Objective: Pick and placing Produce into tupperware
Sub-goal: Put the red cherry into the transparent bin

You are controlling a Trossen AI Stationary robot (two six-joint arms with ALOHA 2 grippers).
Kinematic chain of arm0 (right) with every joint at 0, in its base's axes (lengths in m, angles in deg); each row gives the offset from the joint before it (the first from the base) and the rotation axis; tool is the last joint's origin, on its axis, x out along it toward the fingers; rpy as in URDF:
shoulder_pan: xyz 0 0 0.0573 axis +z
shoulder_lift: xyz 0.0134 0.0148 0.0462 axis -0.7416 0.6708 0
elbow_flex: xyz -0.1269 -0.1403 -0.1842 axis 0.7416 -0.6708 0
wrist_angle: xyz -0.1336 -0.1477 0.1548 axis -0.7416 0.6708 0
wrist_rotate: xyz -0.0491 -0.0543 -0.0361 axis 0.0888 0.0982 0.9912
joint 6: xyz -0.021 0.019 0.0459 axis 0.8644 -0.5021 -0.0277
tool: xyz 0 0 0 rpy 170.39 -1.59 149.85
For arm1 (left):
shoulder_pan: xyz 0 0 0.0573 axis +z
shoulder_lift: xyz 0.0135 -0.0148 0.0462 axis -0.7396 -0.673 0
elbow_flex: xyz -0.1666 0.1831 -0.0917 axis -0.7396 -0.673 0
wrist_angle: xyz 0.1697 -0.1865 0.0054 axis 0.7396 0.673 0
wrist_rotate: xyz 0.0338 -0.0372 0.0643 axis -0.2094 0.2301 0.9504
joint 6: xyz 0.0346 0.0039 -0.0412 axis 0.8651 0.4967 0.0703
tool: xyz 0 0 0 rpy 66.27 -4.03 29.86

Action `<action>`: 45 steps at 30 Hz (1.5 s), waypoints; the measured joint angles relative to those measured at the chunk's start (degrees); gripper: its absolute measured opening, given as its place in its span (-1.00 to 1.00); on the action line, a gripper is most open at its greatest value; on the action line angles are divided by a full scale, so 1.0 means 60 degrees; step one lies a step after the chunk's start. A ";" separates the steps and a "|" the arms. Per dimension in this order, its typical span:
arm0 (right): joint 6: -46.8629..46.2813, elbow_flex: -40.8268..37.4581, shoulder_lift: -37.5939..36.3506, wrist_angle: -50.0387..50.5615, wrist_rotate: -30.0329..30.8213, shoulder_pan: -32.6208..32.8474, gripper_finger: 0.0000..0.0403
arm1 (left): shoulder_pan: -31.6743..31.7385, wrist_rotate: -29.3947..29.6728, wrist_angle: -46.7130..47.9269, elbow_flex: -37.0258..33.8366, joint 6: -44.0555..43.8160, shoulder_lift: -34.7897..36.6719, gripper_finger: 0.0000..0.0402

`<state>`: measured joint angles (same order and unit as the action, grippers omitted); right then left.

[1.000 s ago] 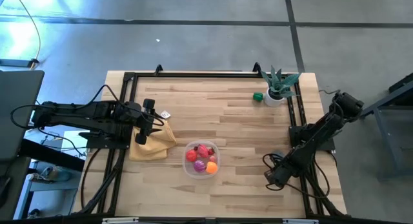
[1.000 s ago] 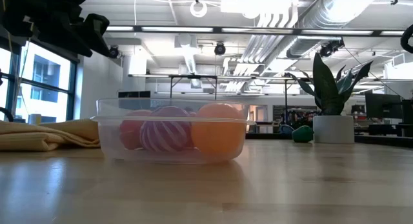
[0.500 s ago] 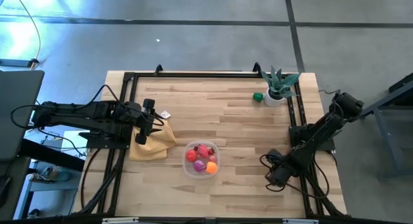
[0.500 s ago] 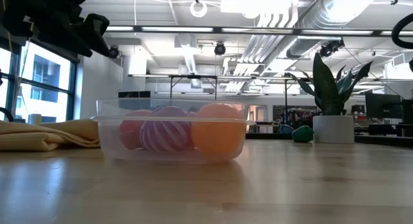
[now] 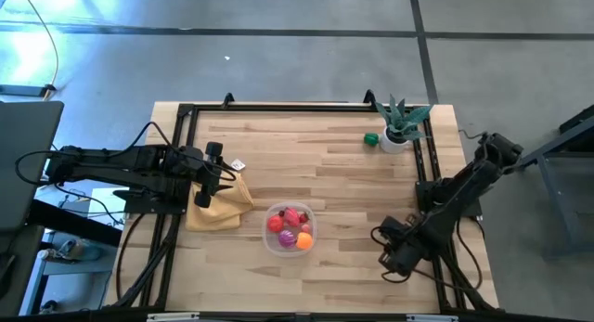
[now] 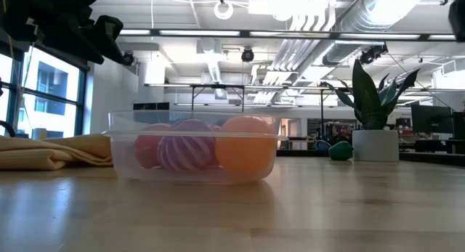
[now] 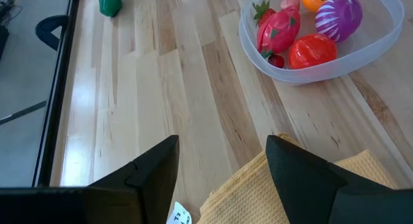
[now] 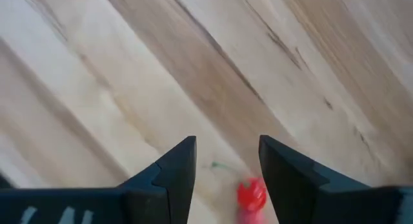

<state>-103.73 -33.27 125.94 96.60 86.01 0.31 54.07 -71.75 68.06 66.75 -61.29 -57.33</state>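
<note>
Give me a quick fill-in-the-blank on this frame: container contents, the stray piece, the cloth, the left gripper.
1. The tupperware holds red, purple and ______ produce.
2. One ______ piece of produce lies outside it, beside the potted plant.
3. The yellow cloth lies on the side of the ______ arm.
4. The left gripper is ______, with nothing between its fingers.

Missing words: orange; green; left; open

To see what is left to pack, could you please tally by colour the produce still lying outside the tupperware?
Green piece: 1, beside the potted plant
Red piece: 1, by the right gripper
Total outside the tupperware: 2
</note>
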 joint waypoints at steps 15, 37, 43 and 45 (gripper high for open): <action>-0.3843 -0.0072 -0.0004 0.0704 -0.0890 0.1789 -0.20 | 0.0000 -0.0002 0.0000 0.0000 0.0000 0.0002 0.10; -0.2042 -0.1652 0.0022 -0.1661 -0.0610 0.2302 -0.20 | 0.0000 -0.0003 0.0000 0.0000 -0.0002 0.0001 0.10; -0.2069 -0.1959 0.0022 -0.1770 -0.0619 0.2288 -0.20 | 0.0000 -0.0003 0.0000 0.0000 -0.0001 0.0000 0.10; -0.2047 -0.2057 0.0022 -0.1910 -0.0685 0.2284 -0.20 | 0.0000 -0.0003 0.0000 0.0000 -0.0003 0.0000 0.10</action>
<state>-116.01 -45.61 126.07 85.14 81.90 14.02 54.07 -71.76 68.06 66.75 -61.30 -57.33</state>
